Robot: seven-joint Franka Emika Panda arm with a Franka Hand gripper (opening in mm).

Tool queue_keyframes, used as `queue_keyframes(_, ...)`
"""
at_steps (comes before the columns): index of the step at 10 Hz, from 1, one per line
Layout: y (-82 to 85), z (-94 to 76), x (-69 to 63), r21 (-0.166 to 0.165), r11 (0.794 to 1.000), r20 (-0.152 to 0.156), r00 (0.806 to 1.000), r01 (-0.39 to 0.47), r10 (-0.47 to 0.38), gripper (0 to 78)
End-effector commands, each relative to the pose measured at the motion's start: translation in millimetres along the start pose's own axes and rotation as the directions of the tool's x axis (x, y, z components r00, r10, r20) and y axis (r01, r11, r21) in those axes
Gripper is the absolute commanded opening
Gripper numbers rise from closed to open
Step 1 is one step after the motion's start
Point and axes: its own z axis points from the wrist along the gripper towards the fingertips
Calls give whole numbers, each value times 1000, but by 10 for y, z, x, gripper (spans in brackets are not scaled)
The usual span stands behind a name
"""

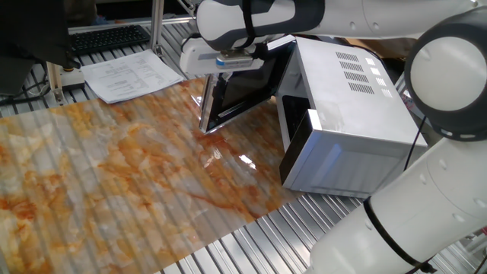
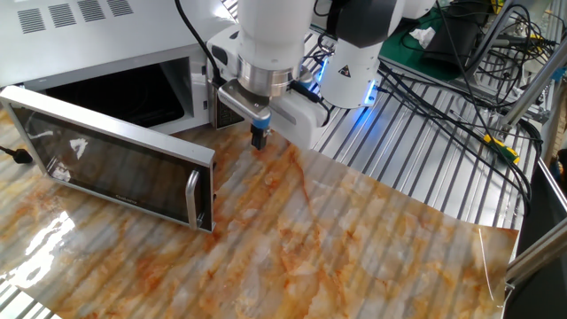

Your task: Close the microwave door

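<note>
the microwave (image 1: 346,114) sits at about 3 o'clock on the surface (image 2: 354,248), and the microwave door (image 2: 111,164) stands swung wide open, its handle (image 2: 192,197) at the free edge. the end effector (image 2: 258,139) hangs well above the surface at 12 o'clock, fingers pinched together on nothing, well apart from the door. likely risks: a push near the hinge could skid the whole oven, or the fingertips may slip off the smooth glass and scrape the surface.

No readable text anywhere; print on paper sheets (image 1: 131,75) too small to read.
</note>
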Motion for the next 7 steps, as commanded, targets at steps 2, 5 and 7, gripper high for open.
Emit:
queue_keyframes(2,35,-35,-71,10,997,-11,997,-73,73,0)
queue_keyframes(5,85,-69,-140,11,997,-9,997,-73,73,0)
queue_keyframes(7,147,-119,-236,9,996,-8,996,-86,87,0)
